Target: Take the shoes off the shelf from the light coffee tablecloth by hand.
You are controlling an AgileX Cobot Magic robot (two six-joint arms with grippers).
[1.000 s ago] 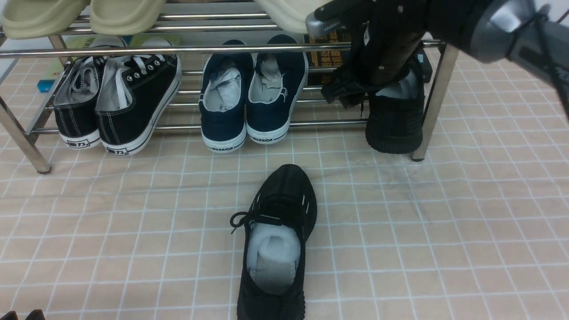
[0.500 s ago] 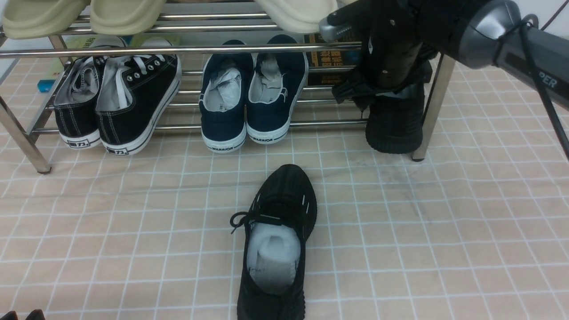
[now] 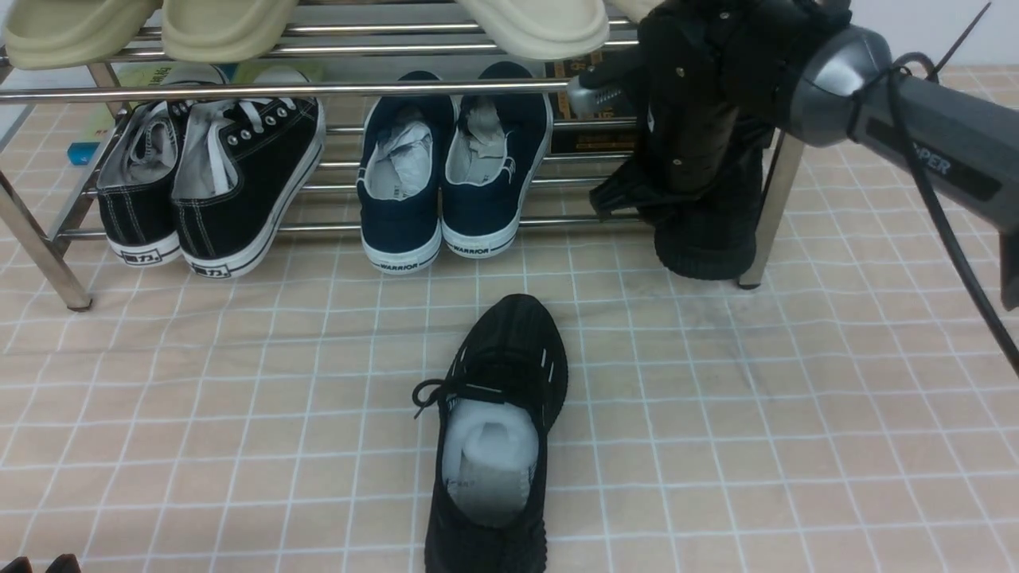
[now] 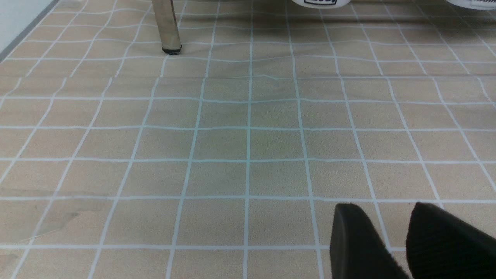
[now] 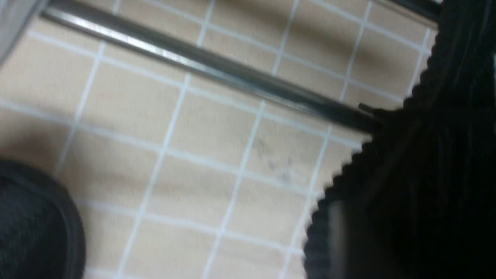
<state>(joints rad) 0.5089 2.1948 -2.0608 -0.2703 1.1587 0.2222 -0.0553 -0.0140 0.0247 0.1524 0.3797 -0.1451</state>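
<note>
Left gripper [image 4: 397, 248] low over cloth [image 3: 796, 438], fingers slightly parted, empty. Centre, on cloth: black shoe [image 3: 493, 446]. At shelf [image 3: 239, 91] right end: second shoe [image 3: 708, 243], heel past front rod, right gripper [image 3: 681, 187] upon it, grip hidden, cannot tell.

WARRIOR on heels of navy slip-ons [image 3: 478, 215], PER (start cut off) on right arm [image 3: 931, 151]

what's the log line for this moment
right gripper: at black knit sneaker on shelf, grip unclear | other sneaker: on tablecloth | left gripper: open
</note>
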